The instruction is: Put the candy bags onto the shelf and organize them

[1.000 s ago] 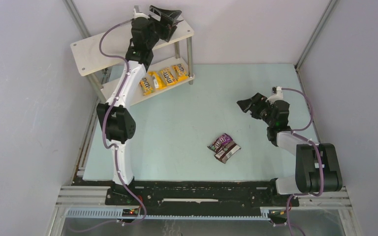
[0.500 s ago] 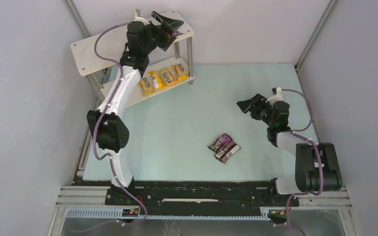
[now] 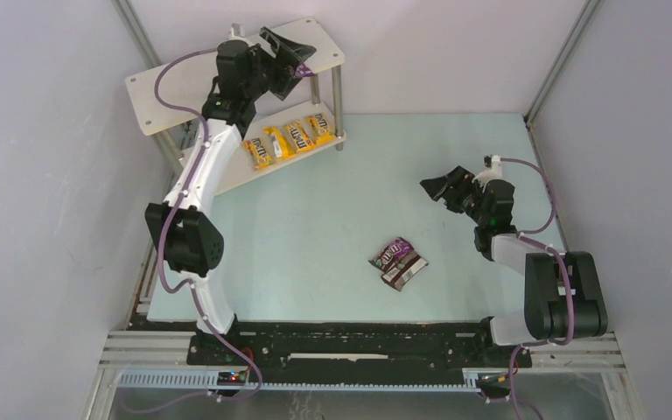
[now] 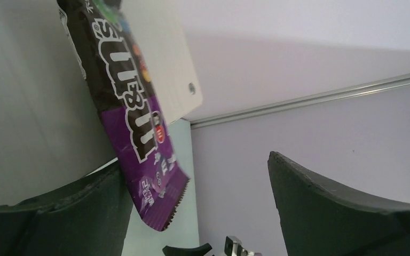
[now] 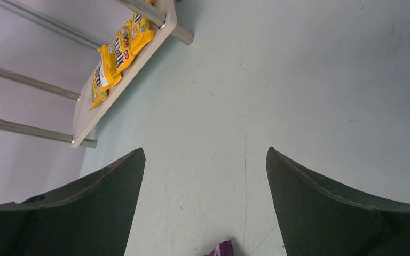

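Observation:
My left gripper is open over the right end of the shelf's top board. In the left wrist view a purple candy bag lies on that board, its end hanging over the edge beside my left finger; no jaw grips it. Several yellow bags lie in a row on the lower board. A purple bag and a dark brown bag lie overlapping on the table. My right gripper is open and empty above the table, right of them.
The right wrist view shows bare table, a purple bag corner at the bottom edge, and the lower board with yellow bags. Grey walls enclose the table on three sides. The shelf's silver legs stand at its right end.
My left arm's elbow has swung left and the left gripper has drawn back a little along the top board. The right arm and the table bags have not moved.

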